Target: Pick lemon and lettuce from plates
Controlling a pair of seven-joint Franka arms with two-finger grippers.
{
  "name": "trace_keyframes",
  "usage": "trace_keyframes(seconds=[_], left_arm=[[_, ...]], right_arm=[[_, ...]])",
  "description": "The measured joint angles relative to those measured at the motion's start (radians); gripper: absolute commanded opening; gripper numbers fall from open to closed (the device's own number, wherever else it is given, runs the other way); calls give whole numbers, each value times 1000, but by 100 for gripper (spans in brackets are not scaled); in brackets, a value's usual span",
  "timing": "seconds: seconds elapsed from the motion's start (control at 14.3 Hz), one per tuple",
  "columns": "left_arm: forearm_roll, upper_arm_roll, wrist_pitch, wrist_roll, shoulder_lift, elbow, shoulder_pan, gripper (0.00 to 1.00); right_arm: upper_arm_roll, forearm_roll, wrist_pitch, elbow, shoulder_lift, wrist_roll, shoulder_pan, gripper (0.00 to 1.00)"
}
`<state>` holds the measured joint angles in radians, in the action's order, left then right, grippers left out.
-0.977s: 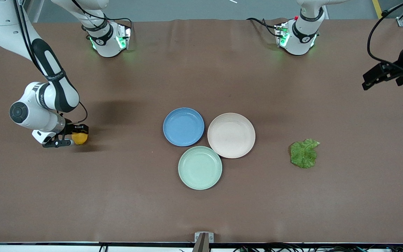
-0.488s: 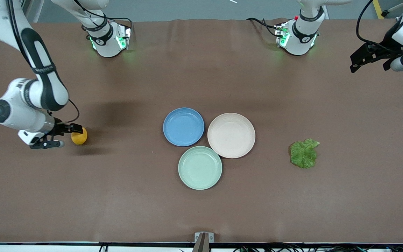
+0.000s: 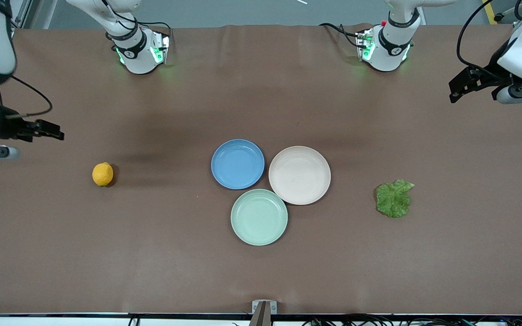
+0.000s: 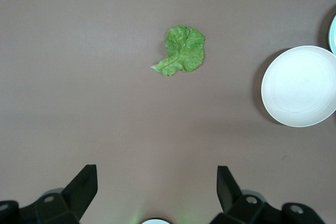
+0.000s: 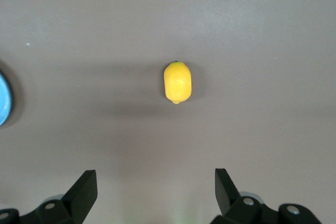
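The lemon (image 3: pixel 103 174) lies on the bare table toward the right arm's end; it also shows in the right wrist view (image 5: pixel 177 82). The lettuce (image 3: pixel 393 198) lies flat on the table toward the left arm's end, and shows in the left wrist view (image 4: pixel 181 50). The blue plate (image 3: pixel 237 164) and the beige-pink plate (image 3: pixel 299 174) sit empty mid-table. My right gripper (image 3: pixel 52 134) is open and empty, raised over the table's right-arm end, apart from the lemon. My left gripper (image 3: pixel 456 90) is open and empty, raised over the left-arm end.
An empty mint-green plate (image 3: pixel 259 217) touches the other two plates on the side nearer the front camera. The two arm bases (image 3: pixel 139 50) (image 3: pixel 383 47) stand at the table's edge farthest from the front camera. The beige-pink plate shows in the left wrist view (image 4: pixel 299 86).
My right gripper let go of the lemon, then rose and drew away toward the table's end; the lemon stays put. My left gripper moved farther from the front camera.
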<state>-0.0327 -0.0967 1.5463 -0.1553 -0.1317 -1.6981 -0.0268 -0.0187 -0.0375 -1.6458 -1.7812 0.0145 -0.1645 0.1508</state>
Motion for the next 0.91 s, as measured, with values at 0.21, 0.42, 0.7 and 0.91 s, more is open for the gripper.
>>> trace_keyframes(seconds=[0.21, 0.42, 0.7, 0.91], left_arm=[[0, 1, 2, 1, 8, 0, 2, 100], [0, 2, 2, 3, 8, 4, 2, 100], [-1, 1, 3, 3, 12, 17, 2, 100], [-1, 1, 3, 3, 25, 35, 1, 100]], right_arm=[[-7, -2, 70, 93, 1, 51, -16, 99], [-12, -2, 105, 132, 2, 138, -68, 99], [-14, -2, 115, 165, -8, 255, -148, 100], [-4, 0, 115, 235, -9, 261, -147, 100]])
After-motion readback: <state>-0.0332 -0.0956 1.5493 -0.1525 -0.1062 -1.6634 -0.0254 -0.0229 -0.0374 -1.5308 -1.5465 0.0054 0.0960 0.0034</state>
